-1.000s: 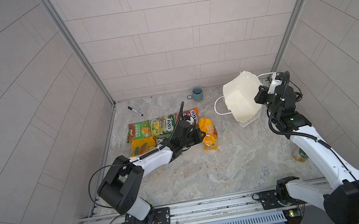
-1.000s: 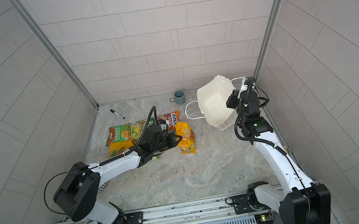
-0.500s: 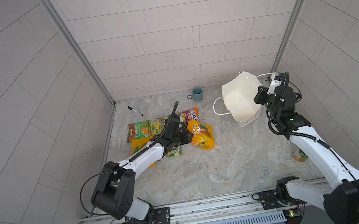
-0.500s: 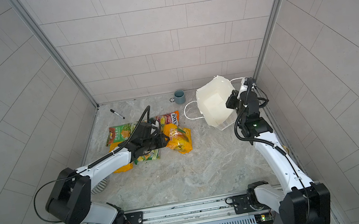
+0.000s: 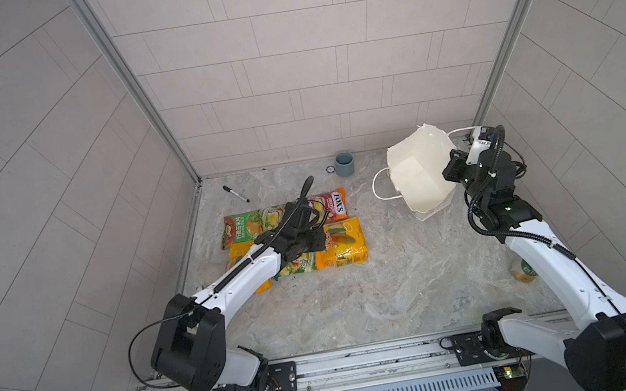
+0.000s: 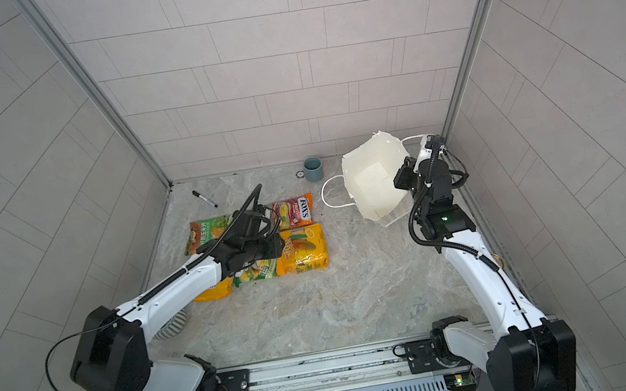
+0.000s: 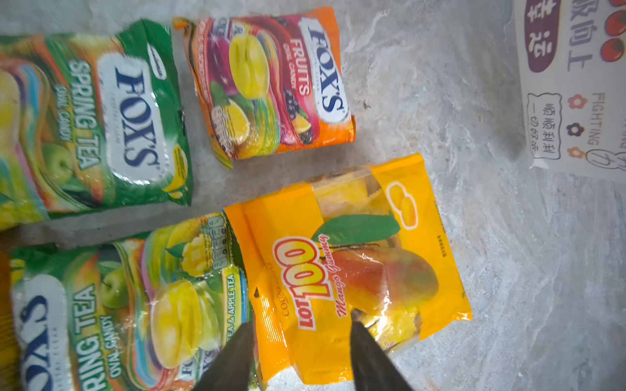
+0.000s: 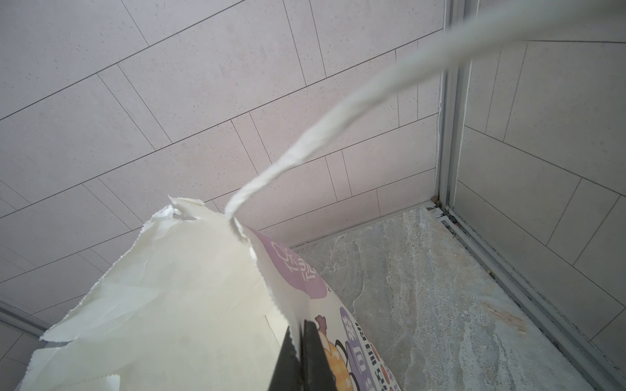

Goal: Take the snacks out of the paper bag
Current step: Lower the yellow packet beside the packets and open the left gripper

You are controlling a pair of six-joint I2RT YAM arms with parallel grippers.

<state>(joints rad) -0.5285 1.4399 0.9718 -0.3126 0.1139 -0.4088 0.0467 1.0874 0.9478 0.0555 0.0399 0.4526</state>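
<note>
Several snacks lie flat on the stone table at the left. They are a green packet (image 5: 239,232), a red FOX'S packet (image 5: 333,204), two yellow-green FOX'S packets (image 5: 296,266) and two orange-yellow mango packets (image 5: 343,242) (image 7: 355,270). My left gripper (image 5: 320,241) (image 7: 301,335) hovers open just over one mango packet's near edge, holding nothing. The white paper bag (image 5: 418,176) (image 6: 374,183) stands tilted at the back right, mouth toward the top views, showing only white paper inside. My right gripper (image 5: 452,173) (image 8: 299,335) is shut on the bag's rim.
A black marker pen (image 5: 236,193) and a small grey-blue cup (image 5: 344,164) sit near the back wall. A bottle-like object (image 5: 524,270) lies beside the right arm by the right wall. Tiled walls close in three sides.
My left gripper carried an orange-yellow packet leftward, opened and let it go; it now lies flat beside the other packets. The right gripper and bag have not moved.
</note>
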